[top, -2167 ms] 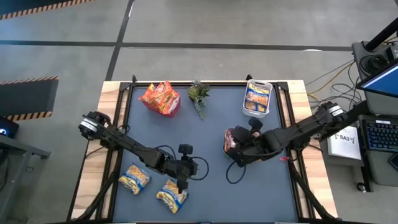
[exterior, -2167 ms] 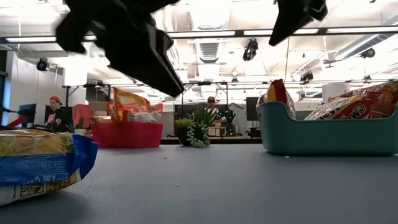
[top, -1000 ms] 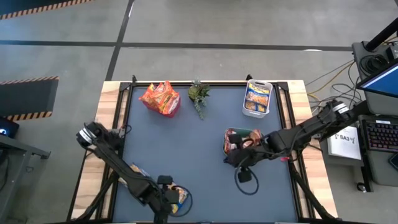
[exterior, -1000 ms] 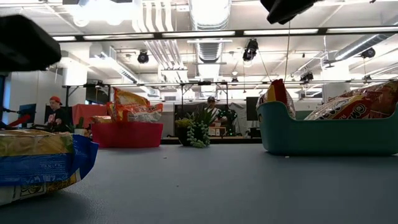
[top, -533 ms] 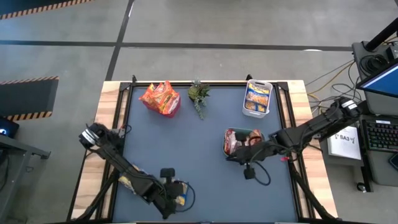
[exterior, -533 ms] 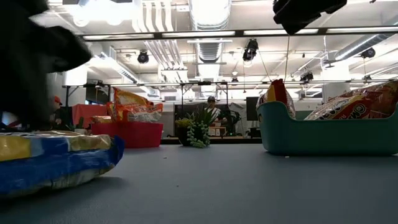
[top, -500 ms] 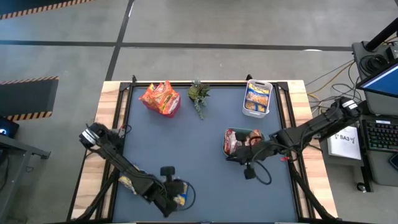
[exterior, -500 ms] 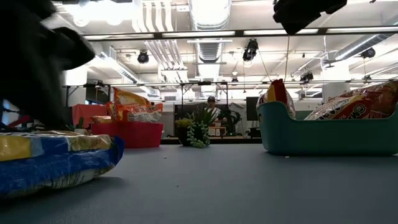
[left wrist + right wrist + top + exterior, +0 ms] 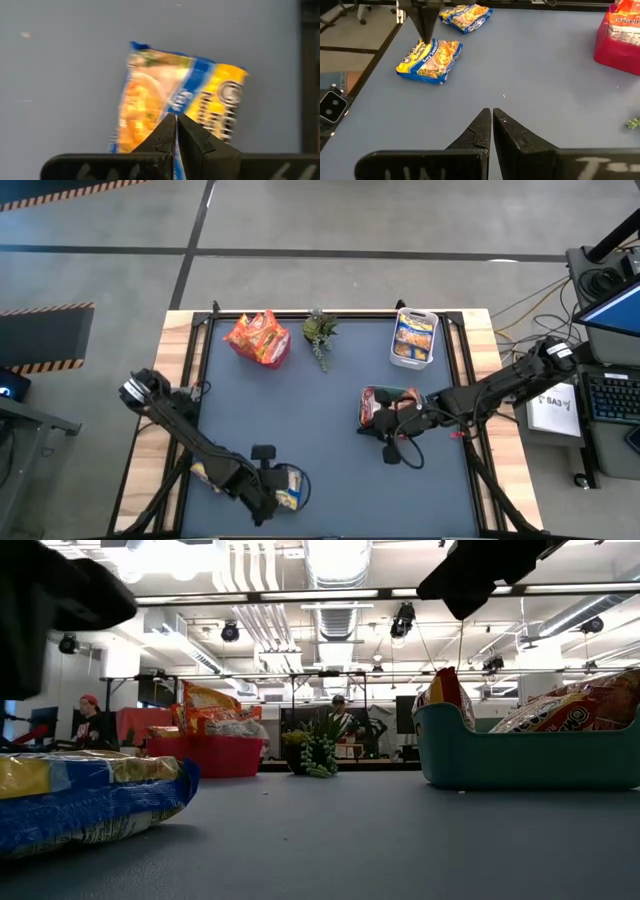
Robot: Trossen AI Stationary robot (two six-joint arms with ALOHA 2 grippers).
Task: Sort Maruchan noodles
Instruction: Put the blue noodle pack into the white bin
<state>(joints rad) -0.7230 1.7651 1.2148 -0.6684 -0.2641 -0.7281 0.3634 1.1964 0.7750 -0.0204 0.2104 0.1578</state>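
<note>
Two dark arms reach over the blue-grey table (image 9: 330,410), the left arm stretched along the near left edge and the right arm coming in from the right side. Next in size are three bins: a red bin (image 9: 258,340) of orange Maruchan packets at the far left, a pale bin (image 9: 414,338) of yellow-and-blue packets at the far right, and a teal bin (image 9: 520,755) of red packets near the middle right. The left gripper (image 9: 176,131), fingers pressed together, hangs just above a loose yellow-and-blue packet (image 9: 175,95) near the front edge; whether the tips touch it is hard to say. A second loose packet (image 9: 466,13) lies close by, mostly hidden under the left arm from above. The right gripper (image 9: 491,122), likewise closed and empty, hovers beside the teal bin. A small green plant (image 9: 319,332) stands at the far edge.
</note>
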